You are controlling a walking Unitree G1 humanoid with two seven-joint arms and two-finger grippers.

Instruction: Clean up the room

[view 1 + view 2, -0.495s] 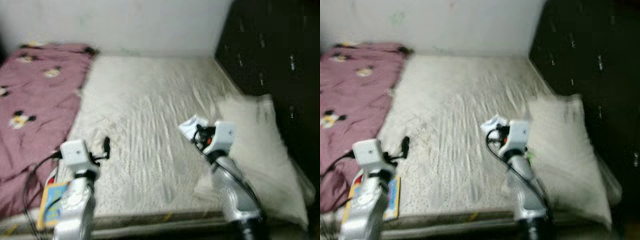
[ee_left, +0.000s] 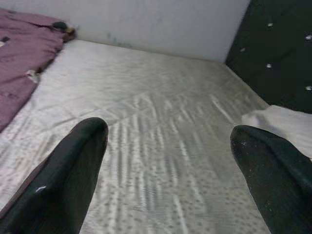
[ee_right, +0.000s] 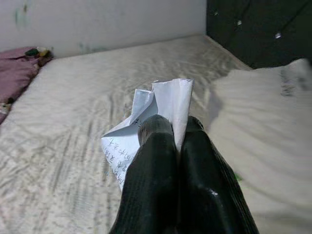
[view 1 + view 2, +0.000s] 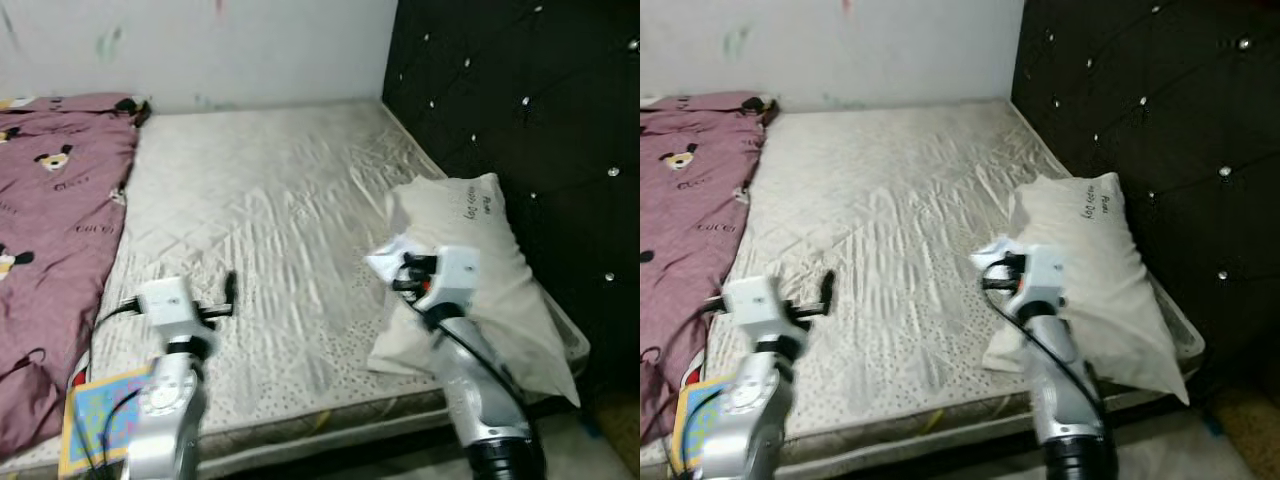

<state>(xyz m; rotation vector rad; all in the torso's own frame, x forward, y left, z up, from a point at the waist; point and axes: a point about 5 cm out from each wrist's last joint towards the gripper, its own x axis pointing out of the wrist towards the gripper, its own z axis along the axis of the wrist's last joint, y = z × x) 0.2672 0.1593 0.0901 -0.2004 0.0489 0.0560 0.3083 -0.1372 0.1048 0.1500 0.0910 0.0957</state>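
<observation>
Over the near right part of the mattress (image 4: pixel 270 210), the right gripper (image 3: pixel 171 127) pinches a crumpled paper (image 3: pixel 146 122) between its two black fingers, which are pressed tight together on it. The paper is white with small printed characters, and it sticks up and out past the fingertips. In the eye views the paper (image 4: pixel 390 258) sits at the front of the right wrist, just beside the middle of the pillow's left edge. The pillow is cream with a line of dark print near its far end, and it lies along the dark tufted headboard (image 4: pixel 520 110) on the robot's right.

The left gripper (image 2: pixel 168 146) hangs above the near left part of the mattress with its fingers spread wide and nothing between them. Below the left arm, at the near edge of the bed, lies a colourful book (image 4: pixel 100 415). A mauve blanket (image 4: pixel 50 220) with cartoon prints covers the left side of the bed and runs up to the white wall (image 4: pixel 200 45).
</observation>
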